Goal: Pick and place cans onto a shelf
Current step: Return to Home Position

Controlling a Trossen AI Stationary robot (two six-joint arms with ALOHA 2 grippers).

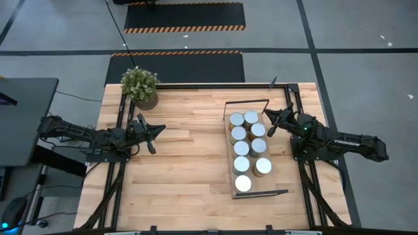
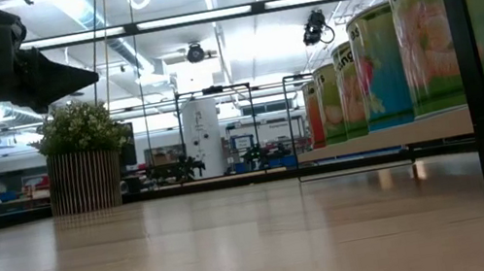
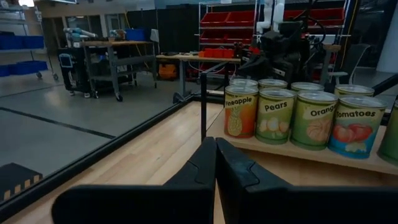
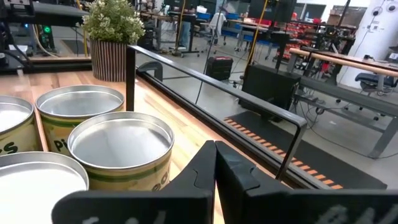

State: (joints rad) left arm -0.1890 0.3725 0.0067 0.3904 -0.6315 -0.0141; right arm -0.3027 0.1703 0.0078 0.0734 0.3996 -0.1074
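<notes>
Your left gripper (image 3: pixel 216 144) has its 2 fingers (image 3: pixel 199 171) pressed together with nothing between them. It hangs over the bare table (image 1: pixel 183 170), well apart from the shelf (image 1: pixel 261 185), on the shelf's long side nearer the left arm and pointing toward it.

Your right gripper (image 4: pixel 215 146) is clenched on nothing too, its fingers (image 4: pixel 233 168) meeting tip to tip. It sits on the shelf's other long side, toward the end nearest the plant (image 1: pixel 139 85). There it is about level with the closest can tops.

Every can in view stands upright on the shelf. The high view shows you 9 silver tops among the cans (image 1: pixel 241 148), set in 2 rows along the board. The row toward the left arm has 5 and the row toward the right arm has 4.

In the left wrist view, the row facing the left arm reads Pineapple, Pears, Oranges and Tomatoes, starting from the plant end of the shelf. A 5th can is cut off at the picture's edge. All the lids are shut, so you can judge the contents only by those labels.

The plant grows out of a ribbed pot (image 2: pixel 84 180), which stands on the table well apart from the shelf, off its far end on the left arm's side.
</notes>
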